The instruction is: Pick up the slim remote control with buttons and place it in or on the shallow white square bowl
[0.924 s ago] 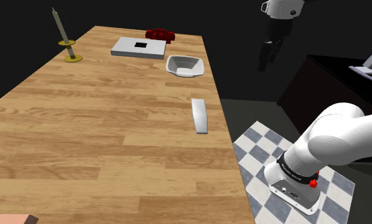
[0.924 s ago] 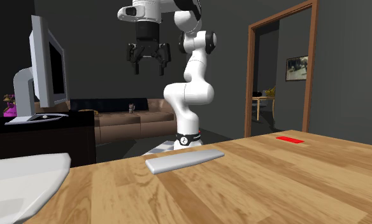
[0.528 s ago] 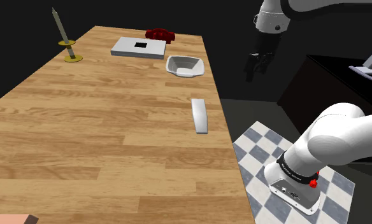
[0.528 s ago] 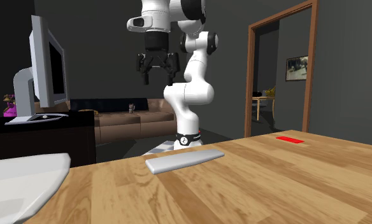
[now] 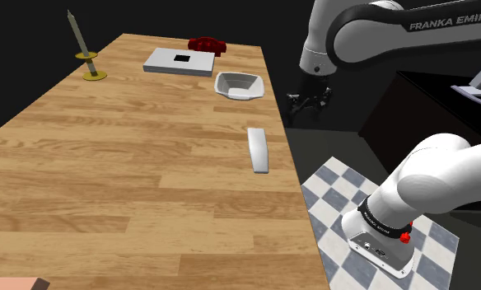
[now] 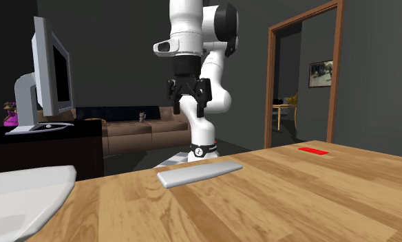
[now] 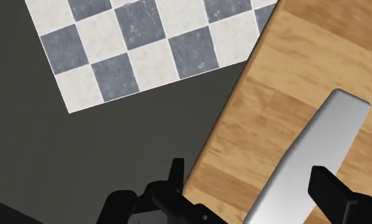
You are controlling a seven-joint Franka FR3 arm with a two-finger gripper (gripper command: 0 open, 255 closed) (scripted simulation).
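The slim remote point(image 5: 259, 150) is a plain grey-white bar lying near the table's edge on the shoulder view's right; it also appears as remote point(image 6: 198, 172) and remote point(image 7: 312, 153). The shallow white square bowl point(image 5: 239, 85) sits farther back along the same edge, and looms large at the lower left as bowl point(image 6: 20, 199). My black gripper point(image 5: 306, 103) hangs in the air just past the table's edge, above the floor and higher than the remote. In the second exterior view the gripper point(image 6: 188, 103) points down. The gripper point(image 7: 247, 173) is open with nothing between its fingers; one finger point(image 7: 328, 191) lies over the remote's near end.
On the wooden table point(image 5: 132, 165) stand a candle holder point(image 5: 86, 53), a flat white box point(image 5: 179, 61) and a dark red object point(image 5: 207, 44) at the far end. A red flat piece point(image 6: 314, 150) lies farther along. The stand point(image 5: 379, 239) rests on checkered floor point(image 7: 140, 44).
The arm has swung down from high up and moved toward the table's edge, bringing the gripper lower and closer to the remote. The fingers stayed apart. Nothing on the table moved.
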